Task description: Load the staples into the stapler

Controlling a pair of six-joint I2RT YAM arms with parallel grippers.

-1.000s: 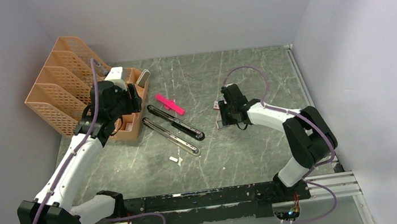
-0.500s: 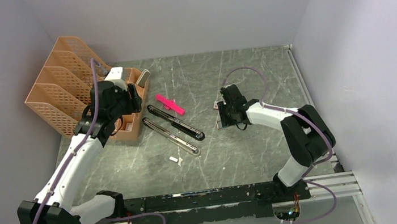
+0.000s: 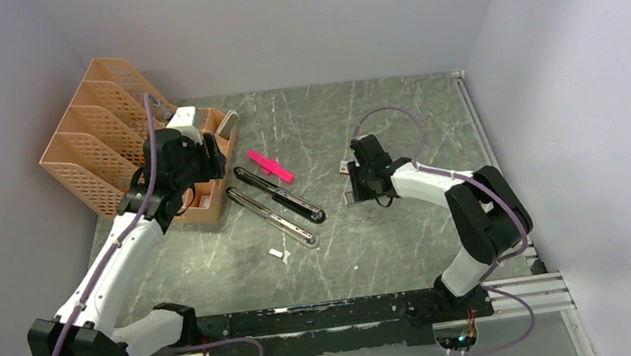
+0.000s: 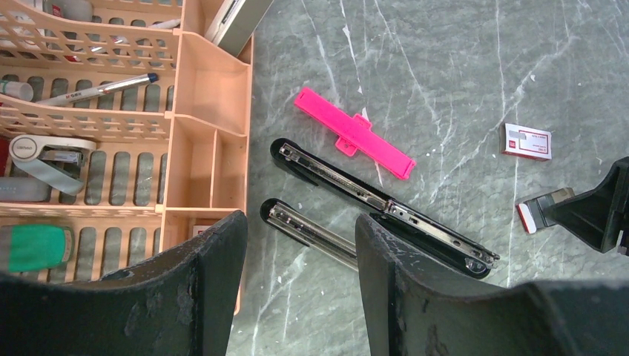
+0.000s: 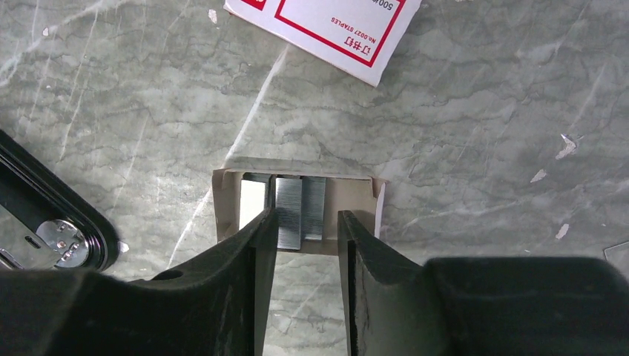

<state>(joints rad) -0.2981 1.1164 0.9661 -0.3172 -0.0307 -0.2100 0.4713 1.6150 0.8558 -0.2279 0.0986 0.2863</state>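
Though hardly shifted since a second ago, held right gripper [image 5: 305, 221] part-open astride staples [image 5: 300, 199] in tray [image 5: 350, 194], nothing pinched yet, and left gripper [image 4: 300, 239] wide, empty, near open stapler [image 4: 374, 200].

Dark green marbled tabletop [image 3: 411, 248], enclosed on three sides by plain pale grey walls [image 3: 292, 17], under even light.

Table [image 4: 445, 89] is showing grey-green marbling with white veins. Stapler [image 4: 348, 185] is showing black with a silver rail. Plastic piece [image 4: 354, 133] is showing bright pink. Organizer [image 4: 208, 81] is showing peach. Box [image 5: 326, 26] is showing white with red print. Staples [image 5: 300, 211] are showing silver.
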